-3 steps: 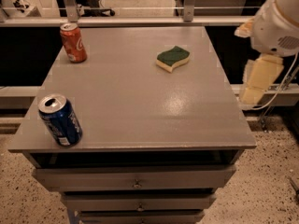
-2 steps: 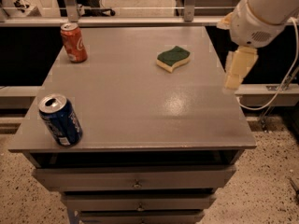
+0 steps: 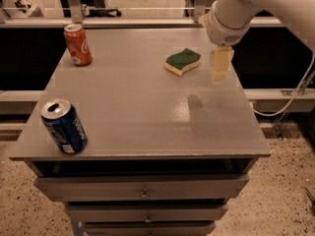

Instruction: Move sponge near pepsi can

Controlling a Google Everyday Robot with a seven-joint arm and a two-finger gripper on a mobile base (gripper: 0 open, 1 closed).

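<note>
The counter (image 3: pixel 147 112) carries the sponge (image 3: pixel 182 61) back right, a red can (image 3: pixel 78 44) back left, the pepsi can (image 3: pixel 64 127) front left — well apart. The claw (image 3: pixel 220 65) hovers beside the sponge.

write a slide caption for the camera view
Gripper hovers beside the sponge; pepsi can stands at the near-left corner of the table.

You're looking down on a grey bench (image 3: pixel 138 122) with a soft patch of overhead light on its top and a stack of knobbed drawers (image 3: pixel 142 187) beneath. The floor (image 3: pixel 280 195) around it is pale and speckled. Behind the bench runs a light ledge (image 3: pixel 138 22) with metal posts (image 3: pixel 74 4), and dark panels (image 3: pixel 24 58) sit below it. A white cable (image 3: pixel 295 90) droops on the right of the view. The end effector (image 3: pixel 220 68) hangs over the bench's far right edge.
</note>
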